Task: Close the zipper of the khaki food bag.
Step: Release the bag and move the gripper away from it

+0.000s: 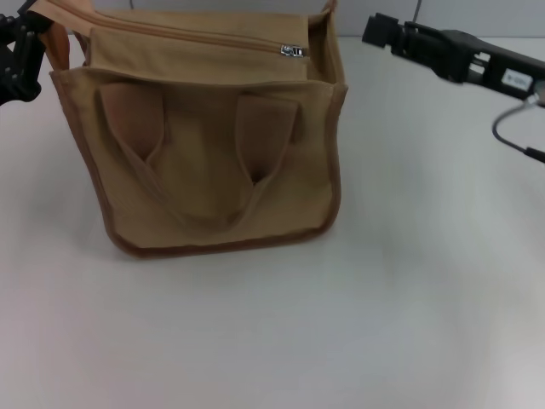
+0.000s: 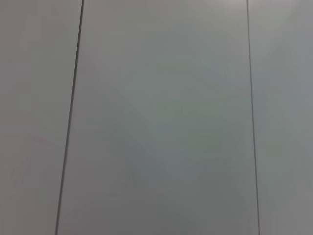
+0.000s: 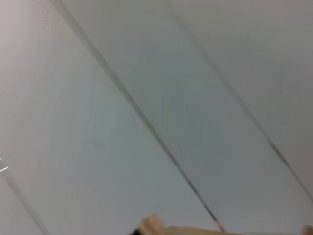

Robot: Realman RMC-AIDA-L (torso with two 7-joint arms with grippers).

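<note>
Right claw [image 1: 375, 32]: raised beside the bag's [image 1: 217, 183] far right corner; finger opening cannot be told. Just to its left, the zipper's [image 1: 200, 38] silver slider [image 1: 292, 51]. Farther off, the left claw [image 1: 21, 55] at the bag's opposite corner. Step: withdraw from the bag; next, move farther from the slider.

— Left arm? — The left gripper [image 1: 19, 53] sits dark at the frame's far left edge, raised.
— Right arm? — The right gripper [image 1: 379, 31] reaches in from upper right, pointing leftward; wrist cable trailing.
</note>
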